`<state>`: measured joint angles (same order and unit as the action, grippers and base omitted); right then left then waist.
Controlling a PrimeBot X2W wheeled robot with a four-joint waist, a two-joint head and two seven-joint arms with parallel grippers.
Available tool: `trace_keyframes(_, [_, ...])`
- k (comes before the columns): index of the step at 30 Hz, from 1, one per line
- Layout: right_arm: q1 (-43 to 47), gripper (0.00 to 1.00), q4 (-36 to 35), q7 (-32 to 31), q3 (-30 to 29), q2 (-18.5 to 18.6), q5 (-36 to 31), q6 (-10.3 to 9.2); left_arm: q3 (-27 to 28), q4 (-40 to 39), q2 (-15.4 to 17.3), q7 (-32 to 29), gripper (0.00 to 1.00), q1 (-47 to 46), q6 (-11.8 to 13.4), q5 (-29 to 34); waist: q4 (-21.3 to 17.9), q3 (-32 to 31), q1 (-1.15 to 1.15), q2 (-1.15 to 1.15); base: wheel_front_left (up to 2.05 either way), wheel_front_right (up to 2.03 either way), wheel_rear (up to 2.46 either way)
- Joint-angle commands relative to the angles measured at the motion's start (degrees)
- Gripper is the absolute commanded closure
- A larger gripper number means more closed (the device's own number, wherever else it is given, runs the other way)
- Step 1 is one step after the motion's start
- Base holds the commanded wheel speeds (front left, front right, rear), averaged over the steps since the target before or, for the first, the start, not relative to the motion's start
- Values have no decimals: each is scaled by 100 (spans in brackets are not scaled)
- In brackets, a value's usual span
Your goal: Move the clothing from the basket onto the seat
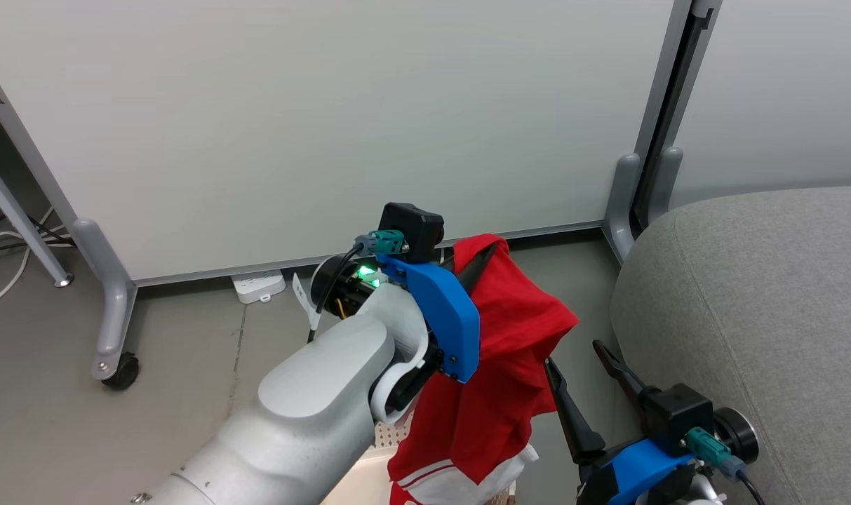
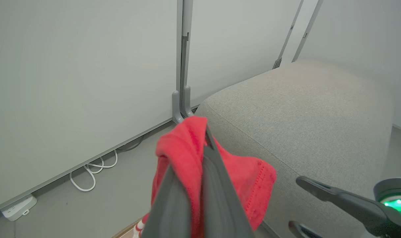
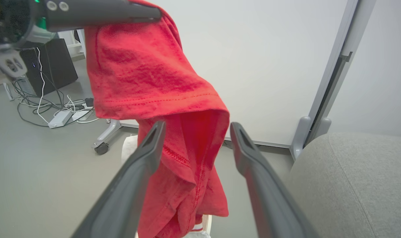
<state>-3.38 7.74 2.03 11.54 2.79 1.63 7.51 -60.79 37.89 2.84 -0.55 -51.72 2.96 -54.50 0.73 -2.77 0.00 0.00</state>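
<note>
Midway through the transfer, beside the grey sofa seat (image 1: 762, 294), a red garment (image 1: 516, 337) hangs over the basket (image 1: 386, 438), clenched in the left pincer (image 1: 492, 250), while the right pincer (image 1: 574, 356) is spread wide just beside it; the next move likely calls for swinging it onto the seat.

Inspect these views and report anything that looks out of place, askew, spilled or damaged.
Nothing looks spilled or damaged. The soft red fabric garment hangs bunched and lopsided from the shut left gripper, beside the large grey fabric seat, not on it. Loose black and white cables lie tangled on the floor.
</note>
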Motion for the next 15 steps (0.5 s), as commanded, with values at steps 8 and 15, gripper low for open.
trace_keyframes(8, [-59, 0, 22, -50, -30, 18, -72, -4, -292, 137, 13, 229, 100, -255, 87, -348, 32, 49, 0, 0, 0, 0, 0])
trace_keyframes(15, [-455, 0, 258, -195, -145, 18, -311, -4, -539, 164, 12, 289, 100, -366, 98, -538, 77, 136, 0, 0, 0, 0, 0])
